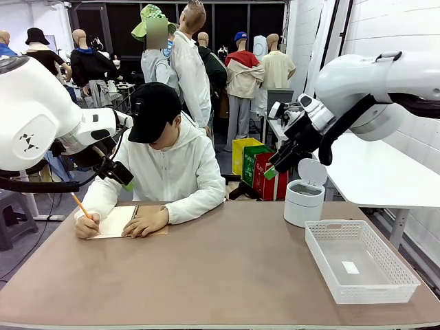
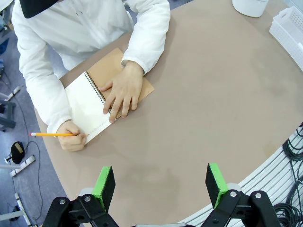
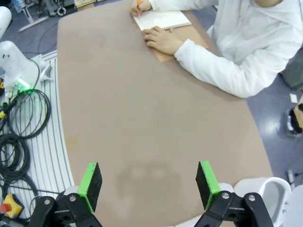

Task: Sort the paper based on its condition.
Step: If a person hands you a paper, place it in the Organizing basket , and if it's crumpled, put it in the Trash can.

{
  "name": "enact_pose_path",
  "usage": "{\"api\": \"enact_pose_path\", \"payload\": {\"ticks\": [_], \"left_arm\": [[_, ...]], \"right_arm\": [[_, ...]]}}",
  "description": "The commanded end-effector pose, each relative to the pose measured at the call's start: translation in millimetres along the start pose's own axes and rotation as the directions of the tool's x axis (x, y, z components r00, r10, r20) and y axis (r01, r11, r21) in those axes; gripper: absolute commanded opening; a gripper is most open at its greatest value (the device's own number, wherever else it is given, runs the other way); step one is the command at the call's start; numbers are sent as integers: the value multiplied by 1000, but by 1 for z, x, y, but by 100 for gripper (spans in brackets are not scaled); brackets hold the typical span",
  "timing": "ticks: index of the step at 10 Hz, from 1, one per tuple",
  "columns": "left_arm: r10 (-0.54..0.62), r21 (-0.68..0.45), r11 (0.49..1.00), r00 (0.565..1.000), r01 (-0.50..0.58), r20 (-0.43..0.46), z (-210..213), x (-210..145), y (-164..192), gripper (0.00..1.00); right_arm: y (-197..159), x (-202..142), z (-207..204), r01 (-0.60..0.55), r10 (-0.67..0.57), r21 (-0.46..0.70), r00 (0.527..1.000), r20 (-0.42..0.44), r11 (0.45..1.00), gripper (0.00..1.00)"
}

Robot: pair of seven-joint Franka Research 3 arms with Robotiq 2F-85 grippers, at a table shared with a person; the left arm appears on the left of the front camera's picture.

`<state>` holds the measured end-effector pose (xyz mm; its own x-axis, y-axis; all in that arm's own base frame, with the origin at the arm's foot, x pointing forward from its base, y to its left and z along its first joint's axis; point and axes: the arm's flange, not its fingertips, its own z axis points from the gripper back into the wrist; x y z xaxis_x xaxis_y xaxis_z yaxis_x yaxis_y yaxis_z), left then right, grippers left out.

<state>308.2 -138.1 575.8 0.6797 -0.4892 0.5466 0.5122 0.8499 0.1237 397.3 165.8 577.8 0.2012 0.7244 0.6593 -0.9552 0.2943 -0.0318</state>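
OK, left gripper [image 2: 161, 180]: jaws wide apart, nothing between the green pads, hanging in the air over the table [image 2: 208, 104]. The paper [image 2: 84, 106] is a white sheet lying open at the spiral of the notebook [image 2: 110, 66], on the person's side at the table's left end (can't tell if it's loose or bound). From the left wrist it sits up and to the left past the fingers, well apart, no contact. The person's pencil hand [image 2: 71, 138] rests at the sheet's edge with the pencil [image 2: 49, 135] in it; their other hand [image 2: 123, 92] lies flat across the spiral, partly on the brown cover. Right gripper [image 3: 147, 182]: also wide open and empty, raised above the table's right side; the paper is at the far end of its view, well apart. Below it stands a white lidded bin [image 1: 304, 201], lid up. Just right of that is the white mesh basket [image 1: 375, 292] with a small white label [image 1: 350, 267] inside.
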Motion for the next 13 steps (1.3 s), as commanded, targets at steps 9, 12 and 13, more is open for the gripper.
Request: {"api": "enact_pose_path", "payload": {"ticks": [9, 12, 13], "left_arm": [[1, -1, 1000, 1000, -1, 0, 0, -1, 1, 100], [1, -1, 1000, 1000, -1, 0, 0, -1, 1, 100], [1, -1, 1000, 1000, -1, 0, 0, -1, 1, 100]], "right_arm": [[2, -1, 5, -2, 2, -34, 1000, 13, 999, 100], [2, -1, 5, -2, 2, -34, 1000, 13, 999, 100], [2, -1, 5, -2, 2, -34, 1000, 13, 999, 100]]}}
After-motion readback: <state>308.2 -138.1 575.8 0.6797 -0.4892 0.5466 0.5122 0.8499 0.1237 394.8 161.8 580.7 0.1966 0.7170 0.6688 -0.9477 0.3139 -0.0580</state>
